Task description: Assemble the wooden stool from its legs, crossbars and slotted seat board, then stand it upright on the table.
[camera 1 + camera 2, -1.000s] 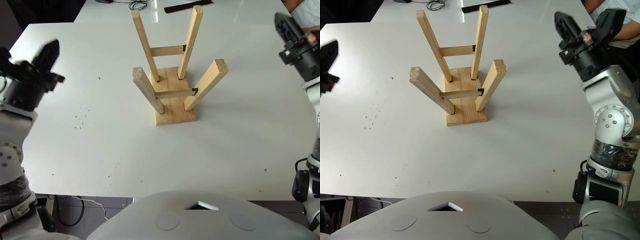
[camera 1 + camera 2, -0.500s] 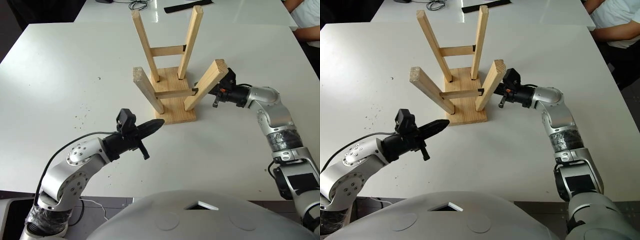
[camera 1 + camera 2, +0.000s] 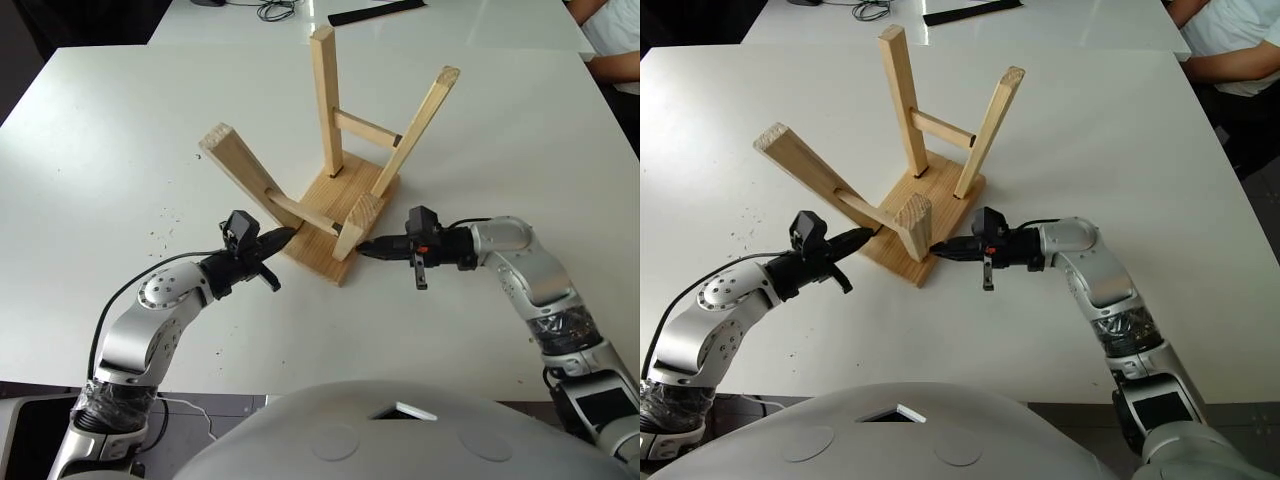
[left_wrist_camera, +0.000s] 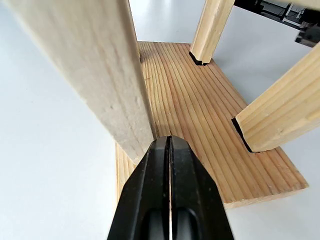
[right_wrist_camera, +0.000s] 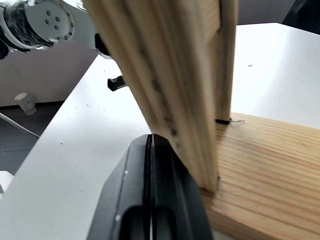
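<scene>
The wooden stool stands upside down on the white table (image 3: 130,120), its seat board (image 3: 348,200) flat and its legs pointing up. One crossbar (image 3: 366,127) joins the far legs and another (image 3: 303,213) joins the near pair. My left gripper (image 3: 284,236) is shut, its tip at the foot of the near-left leg (image 3: 245,168); the left wrist view has the tip (image 4: 168,141) pressed between that leg (image 4: 90,70) and the board (image 4: 200,115). From the other side my right gripper (image 3: 363,246) is shut against the near-right leg (image 3: 358,222), its tip (image 5: 150,138) beside the leg's base (image 5: 175,80).
A black strip (image 3: 375,12) and cables (image 3: 277,9) lie on the table at the far edge. A person's sleeve (image 3: 615,30) shows at the far right corner. Small specks (image 3: 160,237) dot the table at my left.
The stool has turned on the table, its far end swinging to the right. Both shut grippers have closed in on the near legs, from either side.
</scene>
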Action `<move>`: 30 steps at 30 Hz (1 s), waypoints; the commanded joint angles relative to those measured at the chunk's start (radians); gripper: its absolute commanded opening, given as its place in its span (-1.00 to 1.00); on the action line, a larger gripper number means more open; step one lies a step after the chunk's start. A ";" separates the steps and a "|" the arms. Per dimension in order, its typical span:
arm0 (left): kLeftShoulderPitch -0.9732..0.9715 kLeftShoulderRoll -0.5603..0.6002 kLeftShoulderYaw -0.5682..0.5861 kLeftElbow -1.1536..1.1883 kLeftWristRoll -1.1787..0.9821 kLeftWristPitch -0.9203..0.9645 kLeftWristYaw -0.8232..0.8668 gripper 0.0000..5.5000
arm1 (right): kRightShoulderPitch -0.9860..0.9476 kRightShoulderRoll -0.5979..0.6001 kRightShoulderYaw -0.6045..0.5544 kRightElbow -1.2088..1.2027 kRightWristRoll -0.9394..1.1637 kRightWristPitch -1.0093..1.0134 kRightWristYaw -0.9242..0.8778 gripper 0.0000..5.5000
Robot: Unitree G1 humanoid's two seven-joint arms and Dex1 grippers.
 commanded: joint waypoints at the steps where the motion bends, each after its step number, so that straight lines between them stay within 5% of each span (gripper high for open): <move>1: -0.053 0.025 0.038 0.093 0.064 -0.034 -0.018 -0.99 | 0.098 0.037 0.007 -0.162 0.029 0.096 -0.140 -1.00; 5: -0.033 0.026 0.109 0.078 0.036 -0.026 -0.033 -0.99 | 0.148 -0.063 -0.172 -0.170 0.085 0.133 -0.162 -1.00; 9: 0.122 -0.023 0.092 -0.087 0.005 0.006 -0.009 -0.99 | -0.030 -0.199 -0.295 0.187 -0.066 -0.023 -0.169 -1.00; 13: 0.145 -0.096 0.014 -0.151 0.012 0.028 0.034 -0.99 | -0.365 -0.111 -0.290 0.646 -0.197 -0.190 -0.313 -1.00; 20: 0.078 -0.122 -0.037 -0.133 0.030 0.054 0.031 -0.99 | -0.627 0.035 -0.286 0.989 -0.177 -0.322 -0.197 -1.00; 24: 0.030 -0.113 -0.049 -0.046 0.080 0.023 0.017 -0.99 | -0.629 0.070 -0.259 1.018 -0.165 -0.326 -0.036 -1.00; 30: -0.066 -0.087 -0.033 0.088 0.144 -0.035 -0.024 -0.99 | -0.444 0.004 -0.214 0.731 -0.101 -0.193 0.196 -1.00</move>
